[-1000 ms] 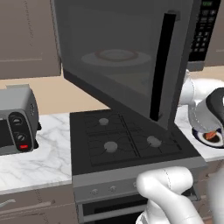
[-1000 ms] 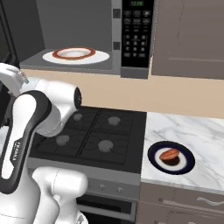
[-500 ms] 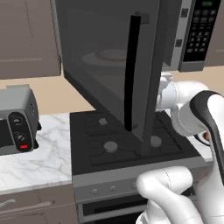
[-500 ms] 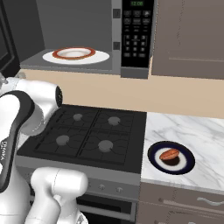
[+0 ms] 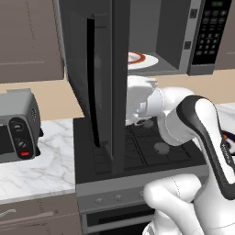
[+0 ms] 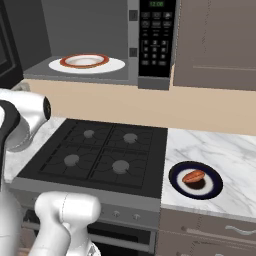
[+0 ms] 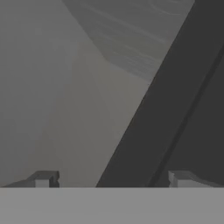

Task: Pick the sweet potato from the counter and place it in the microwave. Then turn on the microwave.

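Note:
The sweet potato (image 6: 194, 176) lies on a dark blue plate (image 6: 197, 182) on the white marble counter (image 6: 227, 150), right of the stovetop. Above the stove, the microwave (image 6: 100, 22) stands with its door (image 5: 103, 78) swung wide open to the left, the long black handle (image 5: 91, 82) facing me. A white plate with a red rim (image 6: 86, 62) sits inside. My hand (image 5: 137, 98) is pressed close behind the door's free edge. In the hand view my gripper (image 7: 111, 179) is open, fingertips (image 7: 43, 178) wide apart, the dark door edge (image 7: 175, 87) running between them.
The black four-burner stovetop (image 6: 100, 155) lies below the microwave. A silver toaster oven (image 5: 16, 131) stands on the counter at the left. The keypad panel (image 6: 156, 35) is on the microwave's right side. Brown wall cabinets (image 6: 215, 40) flank it.
The microwave door has swung from half open to wide open toward the left. My arm has followed it leftward, ending behind the door's edge. The sweet potato has not moved.

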Controlling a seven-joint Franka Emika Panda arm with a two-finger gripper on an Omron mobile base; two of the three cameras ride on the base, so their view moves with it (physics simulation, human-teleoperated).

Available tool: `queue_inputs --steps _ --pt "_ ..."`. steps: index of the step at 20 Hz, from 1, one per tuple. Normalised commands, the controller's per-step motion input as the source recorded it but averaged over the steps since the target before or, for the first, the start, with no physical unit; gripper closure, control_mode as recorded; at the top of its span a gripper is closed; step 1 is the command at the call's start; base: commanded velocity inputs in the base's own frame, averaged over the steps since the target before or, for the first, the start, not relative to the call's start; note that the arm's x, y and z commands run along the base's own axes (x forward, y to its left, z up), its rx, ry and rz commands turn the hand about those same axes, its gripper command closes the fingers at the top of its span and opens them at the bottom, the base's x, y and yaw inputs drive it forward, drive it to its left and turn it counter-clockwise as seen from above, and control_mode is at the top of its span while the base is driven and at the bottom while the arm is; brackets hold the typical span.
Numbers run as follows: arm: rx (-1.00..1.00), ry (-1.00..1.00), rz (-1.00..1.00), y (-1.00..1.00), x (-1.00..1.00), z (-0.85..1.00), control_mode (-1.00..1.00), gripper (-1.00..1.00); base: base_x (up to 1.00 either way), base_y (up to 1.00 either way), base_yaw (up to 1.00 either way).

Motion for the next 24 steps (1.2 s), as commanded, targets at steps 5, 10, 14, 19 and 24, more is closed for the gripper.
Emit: queue_inputs --steps 5,10,14,19,24 --pt "0.01 -0.01 0.04 0.21 -0.03 0.06 -1.0 -1.0 0.0 0.0 0.0" --pt "-0.05 -0.06 -0.02 -0.79 0.0 0.22 -1.0 -1.0 0.0 0.0 0.0" --pt "-0.19 -0.07 -0.11 -0.98 0.02 0.27 -1.0 -1.0 0.0 0.0 0.0" --pt "-0.4 -0.18 -0.21 -0.71 0.17 0.02 -1.0 -1.0 0.0 0.0 0.0" --pt "-0.45 -0.14 -0.24 -0.62 0.22 0.0 -1.0 -1.0 0.0 0.0 0.0"
